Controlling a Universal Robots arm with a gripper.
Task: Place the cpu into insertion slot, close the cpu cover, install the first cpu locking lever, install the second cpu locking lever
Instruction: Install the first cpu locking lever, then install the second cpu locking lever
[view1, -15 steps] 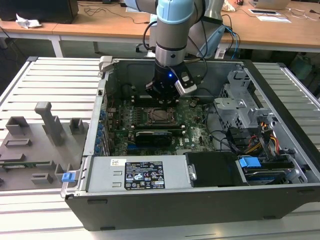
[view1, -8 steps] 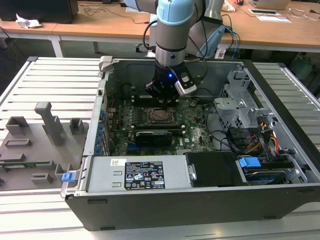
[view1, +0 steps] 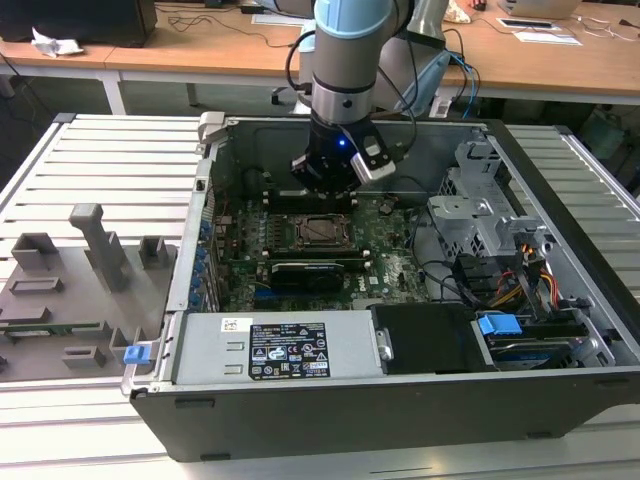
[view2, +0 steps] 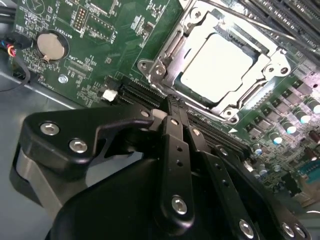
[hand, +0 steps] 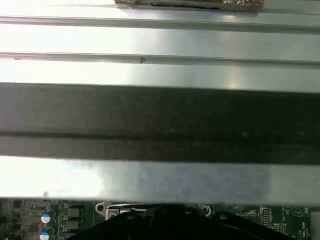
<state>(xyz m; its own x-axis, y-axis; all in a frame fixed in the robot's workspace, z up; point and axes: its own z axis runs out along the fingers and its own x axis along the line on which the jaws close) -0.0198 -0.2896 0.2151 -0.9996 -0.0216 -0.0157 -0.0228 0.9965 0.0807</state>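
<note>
The cpu (view2: 217, 65) lies flat in the insertion slot (view1: 300, 232), its bright silver face up. The cpu cover (view2: 165, 55), a grey metal frame, lies down around the chip, which shows through its square window. A thin metal lever rod (view2: 240, 17) runs along one side of the socket. My gripper (view2: 171, 102) hangs just above the green board beside the socket, and its black fingers (view2: 174, 150) are shut together with nothing between them. In the exterior view the gripper (view1: 322, 185) hovers over the socket's far edge.
An open computer case (view1: 200, 190) surrounds the board. A long black card (view1: 315, 272) sits in front of the socket, with a power supply (view1: 280, 350) nearer still. A drive cage (view1: 480, 215) and cables stand at the exterior view's right. A coin cell (view2: 52, 46) sits on the board.
</note>
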